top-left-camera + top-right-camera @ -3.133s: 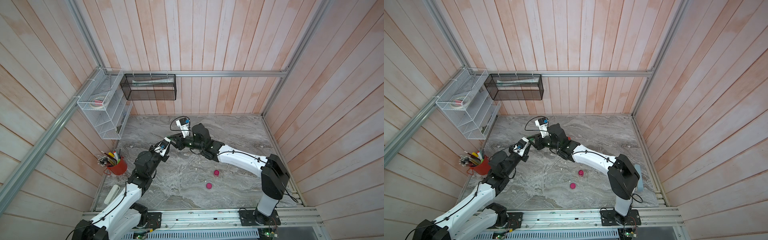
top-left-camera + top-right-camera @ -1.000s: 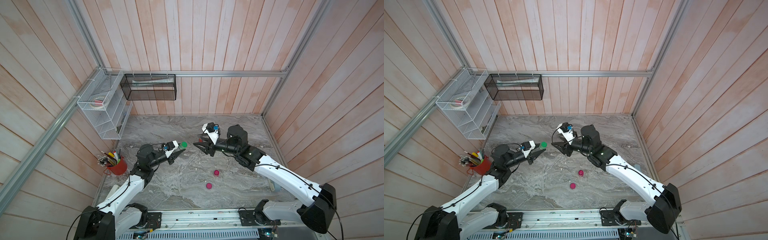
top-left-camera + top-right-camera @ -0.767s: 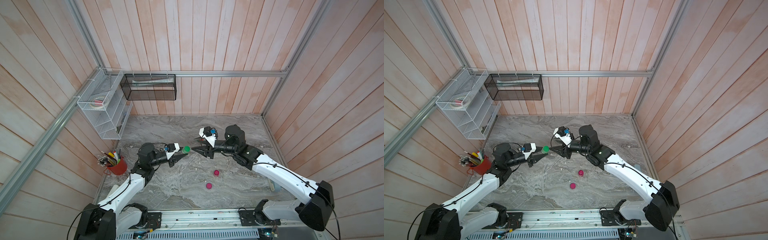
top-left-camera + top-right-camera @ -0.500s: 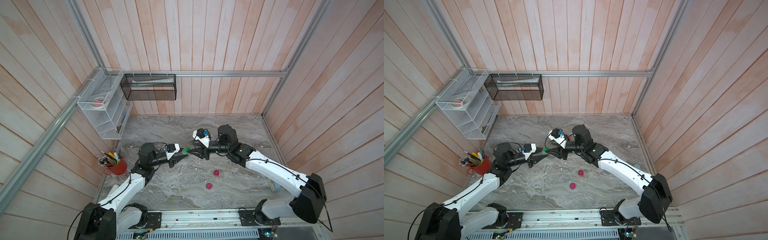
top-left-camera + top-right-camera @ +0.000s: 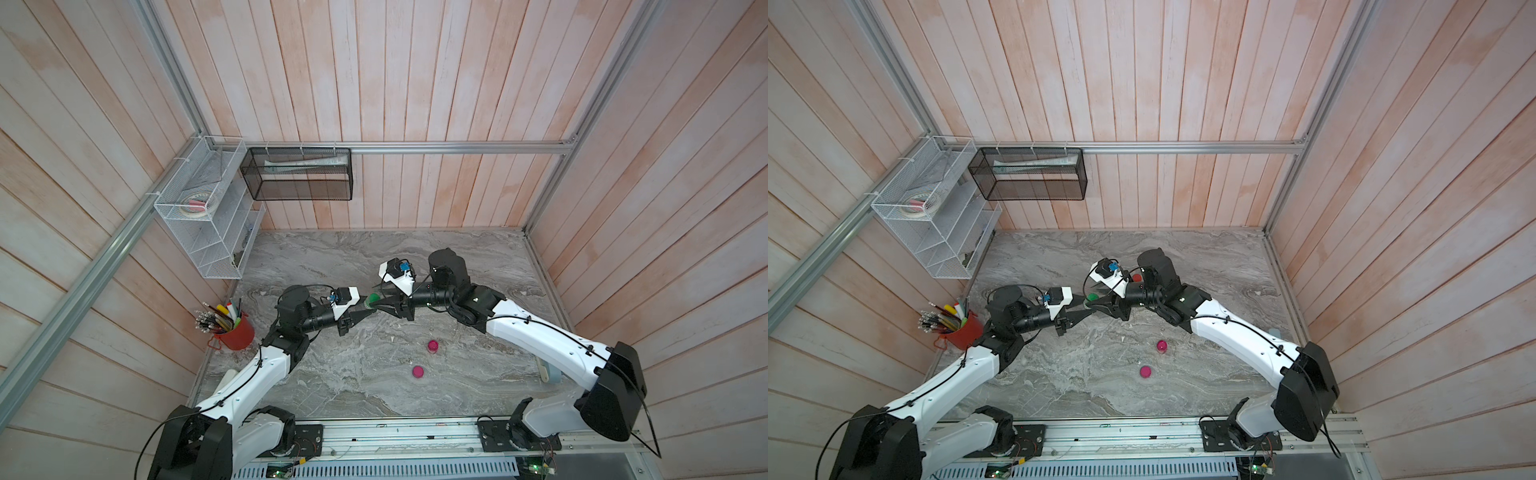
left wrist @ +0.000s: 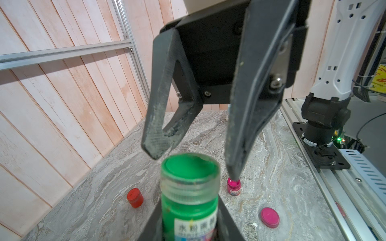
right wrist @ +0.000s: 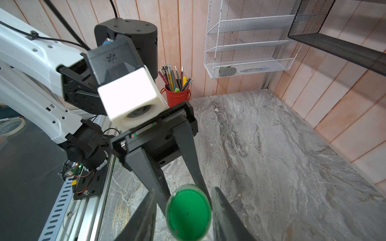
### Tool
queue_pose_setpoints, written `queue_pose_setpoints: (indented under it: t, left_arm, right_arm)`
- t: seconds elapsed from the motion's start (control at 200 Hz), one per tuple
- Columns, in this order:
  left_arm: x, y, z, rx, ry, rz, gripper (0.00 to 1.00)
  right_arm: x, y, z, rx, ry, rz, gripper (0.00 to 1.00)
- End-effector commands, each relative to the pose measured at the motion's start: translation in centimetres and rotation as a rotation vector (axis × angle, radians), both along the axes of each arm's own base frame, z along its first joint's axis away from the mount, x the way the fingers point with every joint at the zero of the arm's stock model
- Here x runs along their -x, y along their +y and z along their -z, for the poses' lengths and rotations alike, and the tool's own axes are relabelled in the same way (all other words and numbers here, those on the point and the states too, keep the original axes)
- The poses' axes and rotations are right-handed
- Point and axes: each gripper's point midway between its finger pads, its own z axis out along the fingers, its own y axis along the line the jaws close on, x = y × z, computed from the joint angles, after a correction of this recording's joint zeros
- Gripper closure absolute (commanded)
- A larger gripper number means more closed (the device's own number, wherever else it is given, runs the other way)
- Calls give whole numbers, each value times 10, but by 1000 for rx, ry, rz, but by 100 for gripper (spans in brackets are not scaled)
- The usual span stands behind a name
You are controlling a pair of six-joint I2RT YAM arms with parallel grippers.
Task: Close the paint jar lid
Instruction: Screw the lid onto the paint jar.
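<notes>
My left gripper (image 6: pixel 189 226) is shut on the body of a green paint jar (image 6: pixel 189 206), held above the table and tipped toward the right arm. A green lid (image 6: pixel 189 167) sits on the jar's mouth, with a clear neck band below it. My right gripper (image 7: pixel 184 191) faces the jar head-on, its jaws standing on either side of the lid (image 7: pixel 189 212). A gap shows beside one finger (image 7: pixel 146 217); the other finger (image 7: pixel 224 217) is very close to the rim. In both top views the two grippers meet at the green lid (image 5: pixel 374 298) (image 5: pixel 1092 297) over the table's middle.
An open pink jar (image 5: pixel 433 345) and its loose pink lid (image 5: pixel 417 371) lie on the marble table toward the front right. A red capped jar (image 6: pixel 135 197) stands behind the right arm. A red pencil cup (image 5: pixel 235 332) and a white wire rack (image 5: pixel 208 216) are at the left wall.
My right gripper has moved left from about a hand's width away until its jaws straddle the green lid, and they have widened. The left gripper moved the jar right and toward the front, and turned it.
</notes>
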Motion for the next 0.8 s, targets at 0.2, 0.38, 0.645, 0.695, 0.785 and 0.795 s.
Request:
queue_pose_setpoints:
  t: [0.2,0.38,0.645,0.695,0.785,0.795]
  left_arm:
    - [-1,-2,-12,11,-22,8,67]
    - [-1,-2,-12,10,-21,4,67]
    - [-1,-2,-12,10,-22,4,67]
    - [-2,-1,-12,10,-23,3,67]
    - [-2,-1,-13,10,-23,3,67]
    - [-1,-2,-12,10,-22,4,67]
  right_arm:
    - [0,3,2,17,-1,4,58]
    - [0,4,3,21,6,-1,63]
    - [1,3,1,13,8,7,59]
    - [0,3,2,17,10,10,59]
    - [-2,3,4,22,12,21,58]
    - [-2,3,4,21,12,21,58]
